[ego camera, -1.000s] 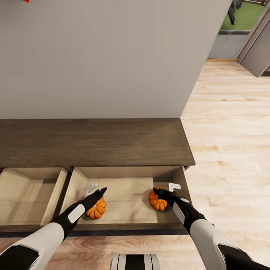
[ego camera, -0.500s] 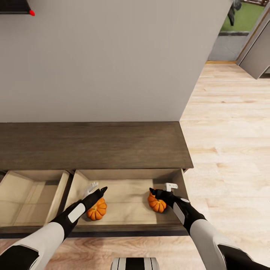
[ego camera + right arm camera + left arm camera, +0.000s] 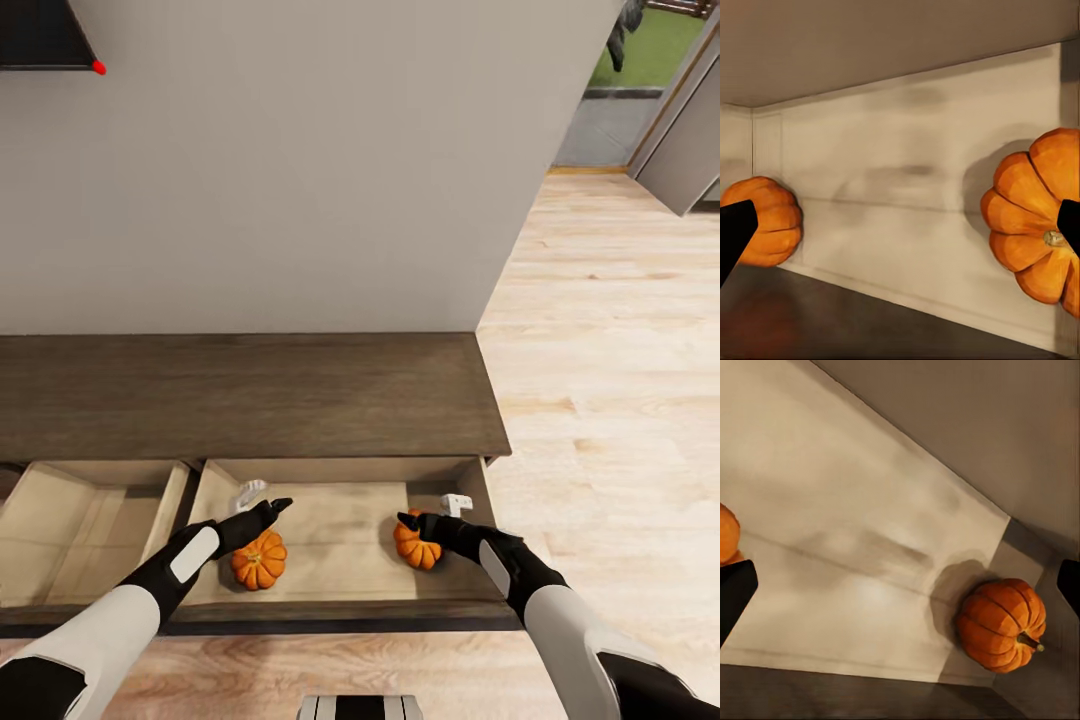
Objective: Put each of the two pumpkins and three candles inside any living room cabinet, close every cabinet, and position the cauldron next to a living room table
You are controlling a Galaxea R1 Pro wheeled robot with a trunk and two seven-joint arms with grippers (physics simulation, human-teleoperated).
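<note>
You had a grey wall ahead, pale wood floor to your right, and a doorway beyond it.

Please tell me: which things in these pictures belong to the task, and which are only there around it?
Task things:
- left pumpkin, in the open drawer
- right pumpkin, in the same drawer
- cabinet, two drawers open
- left gripper and right gripper, both open, above the pumpkins

Only around:
- wall
- wood floor
- dark object with a red tip on the wall
</note>
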